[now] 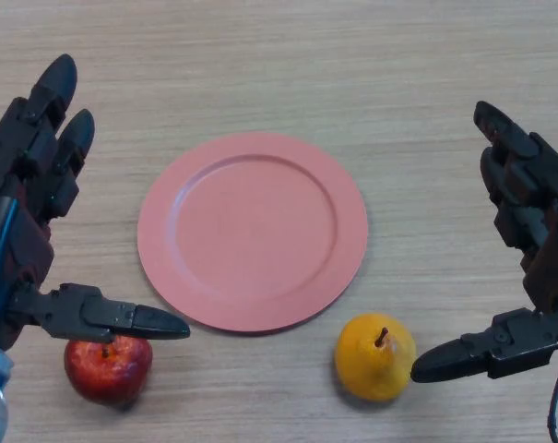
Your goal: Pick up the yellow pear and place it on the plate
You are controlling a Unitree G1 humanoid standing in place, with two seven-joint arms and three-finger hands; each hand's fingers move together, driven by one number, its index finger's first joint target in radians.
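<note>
In the middle of the wooden bench (417,83) sat the pink plate (252,231), and you could find everything else by looking from it. The plate had nothing on it.

The yellow pear (375,356) stood on the bench just past the plate's near right edge, close to the rim but not touching it. Its little brown stem pointed up. The pear was not on the plate yet.

A red apple (108,367) lay on the bench at the plate's near left side, a bit farther from the rim than the pear was.

Your right hand (528,240) was to the right of the plate. Its fingers were held out straight and loose, and it gripped nothing. Its thumb reached in toward the pear, and in the head view the thumb tip was just beside the pear's right side. You could not tell if the tip touched the fruit.

Your left hand (25,198) was to the left of the plate. It was spread loose too, with the fingers pointing away from you and nothing in its grip. Its thumb stuck out toward the plate, right over the top of the apple in the head view.
</note>
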